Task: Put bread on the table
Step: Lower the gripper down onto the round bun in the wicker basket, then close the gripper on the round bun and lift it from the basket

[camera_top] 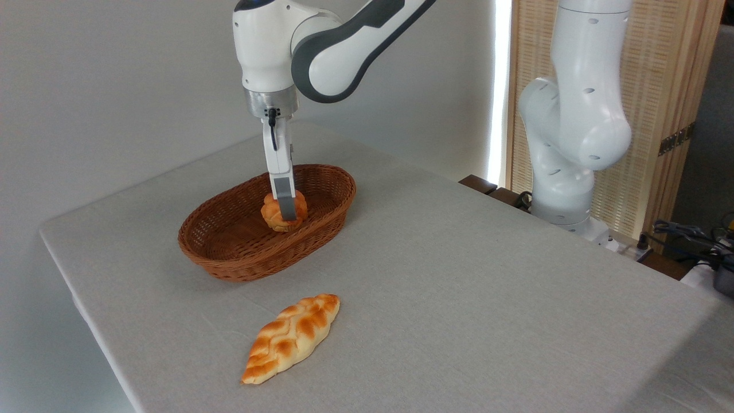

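The surface (459, 275), draped in light grey cloth, spreads out below and to every side of the hand. The brown wicker basket (229, 252) sits directly beneath the hand, its long axis running from lower left to upper right in the picture. A long braided loaf (291, 337) lies on the cloth well below and slightly right of the hand, toward the camera, apart from the basket.

The bread (274, 211), a small round bun, rests inside the basket toward its right end. The hand (287, 209) hangs straight down from the arm, and its near finger (285, 198) crosses the front of the bun, so the bun sits right at the fingertips, partly behind that finger. Only this one finger shows clearly; whether the hand has clenched on the bun or merely straddles it I cannot tell. The bun being round, no grip axis matters much; I judge the lift must go straight up to clear the basket rim.
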